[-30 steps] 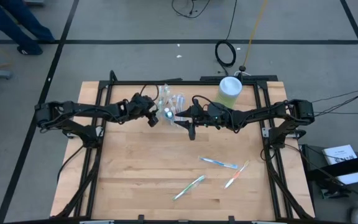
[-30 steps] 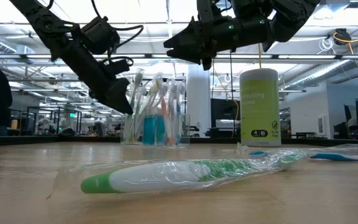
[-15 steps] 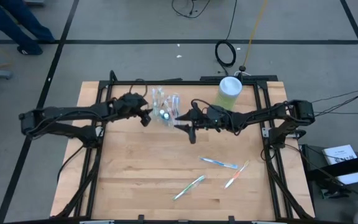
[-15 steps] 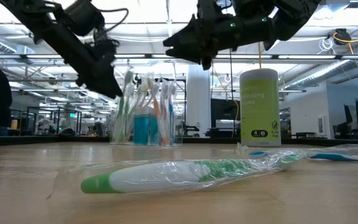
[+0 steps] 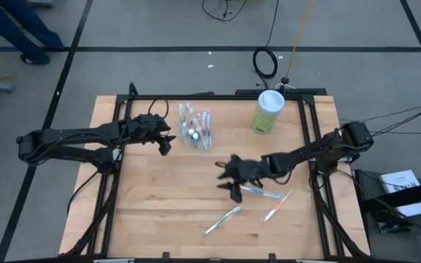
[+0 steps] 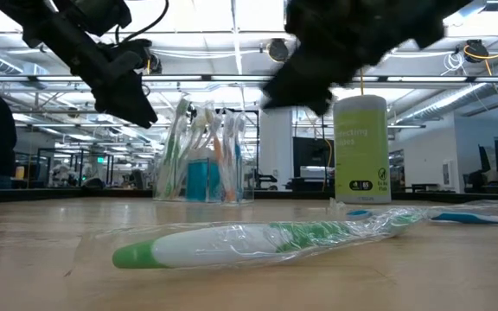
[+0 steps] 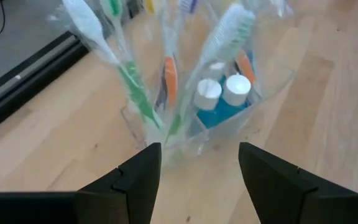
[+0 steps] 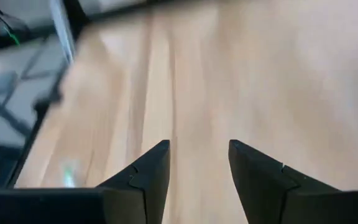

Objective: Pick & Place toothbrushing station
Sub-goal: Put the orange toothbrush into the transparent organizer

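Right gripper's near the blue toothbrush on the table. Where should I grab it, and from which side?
Grip the blue toothbrush mid-handle, coming straight down from above. It lies flat on the table, so only its long sides are free: set the fingers across its length. The right gripper is open beside its end nearer the left arm, and would need to shift along the handle. The orange toothbrush lies apart, leaving room.

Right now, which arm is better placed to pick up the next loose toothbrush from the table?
The right. Its open right gripper hovers beside the blue toothbrush lying on the table. The open left gripper waits far off, by the clear container.
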### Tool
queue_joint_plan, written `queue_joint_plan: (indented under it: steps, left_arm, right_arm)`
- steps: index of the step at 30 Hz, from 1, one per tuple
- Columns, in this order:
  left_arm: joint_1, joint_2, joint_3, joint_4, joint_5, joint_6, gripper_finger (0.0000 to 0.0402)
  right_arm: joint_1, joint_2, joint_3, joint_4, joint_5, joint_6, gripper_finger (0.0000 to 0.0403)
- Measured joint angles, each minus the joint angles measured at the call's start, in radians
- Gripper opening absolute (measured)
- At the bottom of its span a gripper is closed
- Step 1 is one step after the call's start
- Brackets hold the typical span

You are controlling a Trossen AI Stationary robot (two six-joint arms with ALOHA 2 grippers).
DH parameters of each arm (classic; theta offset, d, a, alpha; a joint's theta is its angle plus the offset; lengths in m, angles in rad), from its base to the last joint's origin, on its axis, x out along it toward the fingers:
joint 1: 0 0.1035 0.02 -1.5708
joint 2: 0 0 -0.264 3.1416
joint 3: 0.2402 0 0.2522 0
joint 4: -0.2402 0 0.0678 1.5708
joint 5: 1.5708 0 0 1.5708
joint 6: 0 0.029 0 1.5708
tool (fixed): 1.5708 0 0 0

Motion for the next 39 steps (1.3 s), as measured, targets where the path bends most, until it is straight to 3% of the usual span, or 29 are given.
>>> queue_joint_plan:
  steps: [4, 10, 15, 18, 25, 32, 36, 39]
  left_arm:
    - [-0.01, 0.022, 0.0, 0.004, 0.0, 0.016, 0.0223]
    - [-0.01, 0.03, 0.0, 0.008, -0.001, 0.038, 0.0223]
    - [-0.009, 0.03, 0.0, 0.008, -0.001, 0.038, 0.0223]
    - [-0.009, 0.03, 0.0, 0.008, -0.001, 0.038, 0.0223]
    - [-0.009, 0.03, 0.0, 0.001, -0.001, 0.04, 0.0223]
    - [-0.009, 0.03, 0.0, 0.002, -0.001, 0.04, 0.0223]
    - [-0.009, 0.03, 0.0, 0.002, -0.001, 0.04, 0.0223]
    - [-0.009, 0.03, 0.001, 0.003, -0.001, 0.04, 0.0223]
  right_arm:
    - [0.081, 0.0, 0.0, -0.22, -0.003, 0.327, 0.0155]
    - [0.178, 0.0, 0.0, -0.365, -0.175, 0.837, 0.0155]
    - [0.247, 0.0, 0.0, -0.395, -0.346, 1.084, 0.0155]
    - [0.286, 0.0, 0.0, -0.443, -0.39, 1.213, 0.0155]
    - [0.361, -0.028, 0.0, -0.686, -0.35, 1.459, 0.0155]
    - [0.402, -0.095, -0.001, -1.013, -0.228, 1.627, 0.0155]
    - [0.401, -0.103, -0.001, -1.197, -0.102, 1.741, 0.0155]
    - [0.394, -0.103, -0.001, -1.25, -0.069, 1.791, 0.0155]
